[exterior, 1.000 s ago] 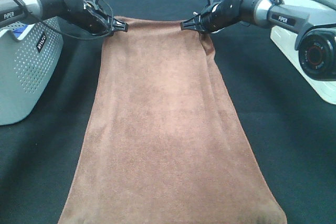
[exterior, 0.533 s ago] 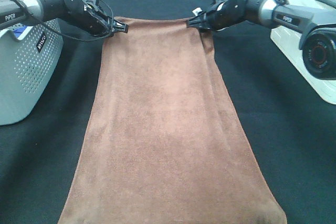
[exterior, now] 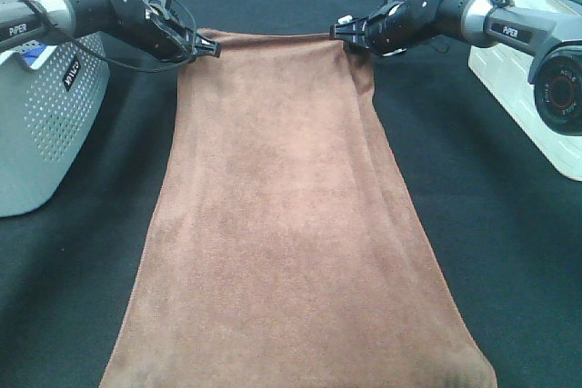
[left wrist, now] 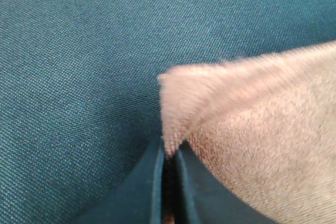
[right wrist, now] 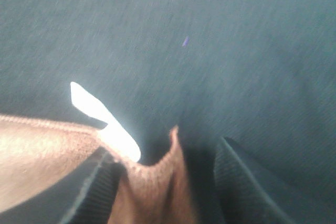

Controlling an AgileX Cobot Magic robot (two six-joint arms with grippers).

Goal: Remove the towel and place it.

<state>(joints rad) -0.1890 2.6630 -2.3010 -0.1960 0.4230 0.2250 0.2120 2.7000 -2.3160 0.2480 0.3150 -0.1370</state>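
Observation:
The reddish-brown towel (exterior: 291,224) lies flat and lengthwise on the black tabletop, running from the far middle to the front edge. My left gripper (exterior: 207,45) is shut on its far left corner; in the left wrist view the fingertips (left wrist: 157,166) pinch the towel's (left wrist: 252,124) edge. My right gripper (exterior: 344,32) is open at the far right corner. In the right wrist view its jaws stand wide apart, with the loose towel corner (right wrist: 152,182) and its white tag (right wrist: 105,124) lying between them, not clamped.
A grey perforated basket (exterior: 45,115) stands at the left edge with something blue (exterior: 32,56) inside it. A white box-like object (exterior: 518,70) sits at the right edge behind the right arm's camera (exterior: 559,88). Black cloth (exterior: 509,252) covers the table.
The right gripper has opened and let go of the towel's far right corner, drawing back slightly to the right. The left gripper has stayed put, holding its corner.

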